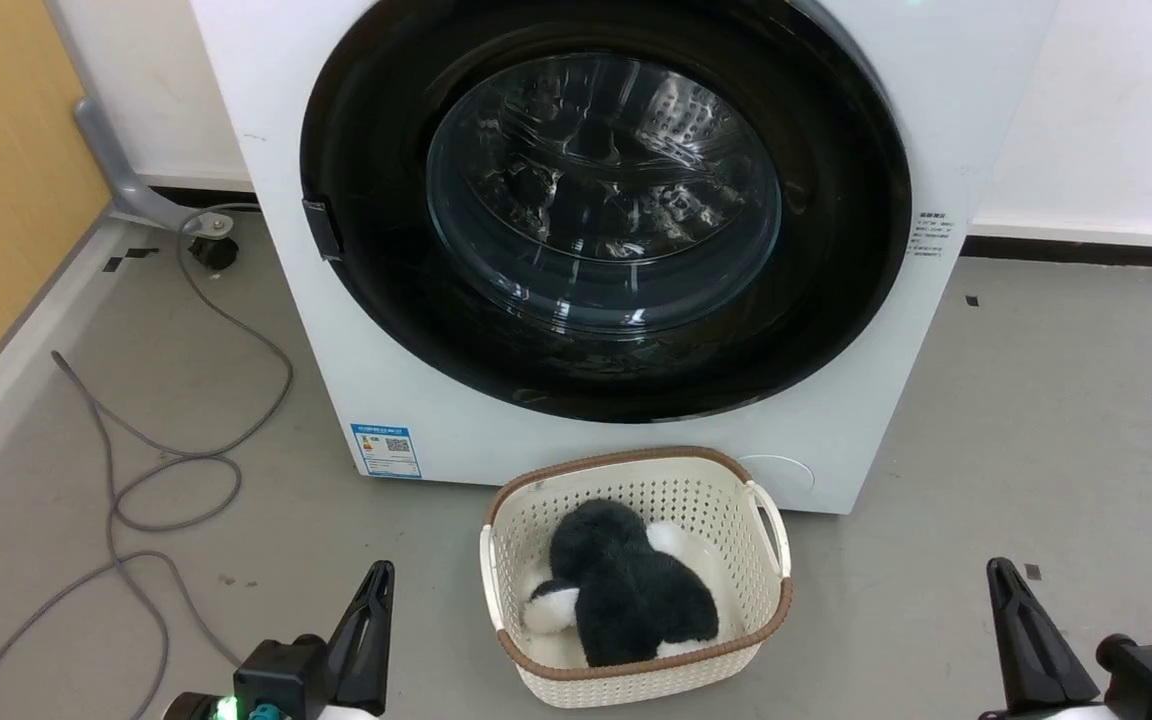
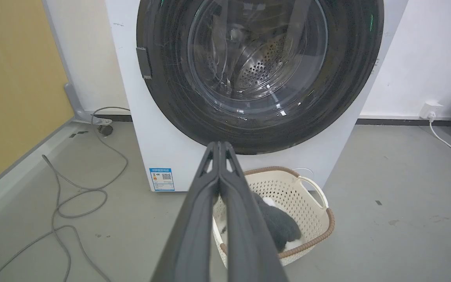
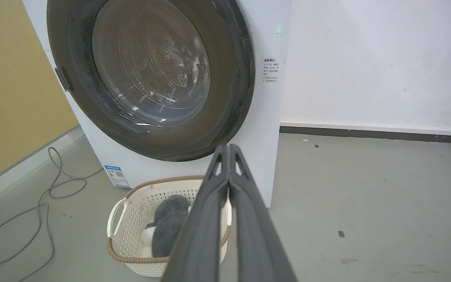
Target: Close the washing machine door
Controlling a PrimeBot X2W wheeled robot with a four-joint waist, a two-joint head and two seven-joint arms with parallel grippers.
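Head view: one white front-loading washing machine (image 1: 406, 400) is seen standing on the grey floor against a white wall. Its one round door, the washing machine door (image 1: 604, 195), is seen lying flat against the machine's front, with the wide black rim covering the opening and the perforated drum visible through the clear glass bowl. One small dark latch tab (image 1: 322, 228) is set on the rim's left edge. One blue sticker (image 1: 385, 450) is placed low on the front at the left, and one small block of printed text (image 1: 932, 235) is seen to the right of the rim.

One cream perforated laundry basket (image 1: 626, 462) with a brown woven rim is set on the floor just in front of the machine. One black-and-white plush toy (image 1: 626, 595) is held in it.

Two grippers are seen, both low and well apart from the door and touching nothing. The left gripper (image 1: 379, 575) is placed to the left of the basket and the right gripper (image 1: 1001, 572) to its right, with the fingers pointed up the picture. In each wrist view the two dark fingers are shown pressed together at the tips, and nothing is held between them.

Grey cable (image 1: 186, 465) is laid in loops on the floor to the left of the machine; whether it is one cable or two cannot be told. In the left wrist view one white cord (image 2: 450, 147) is run from one wall socket (image 2: 429, 109) at the right.
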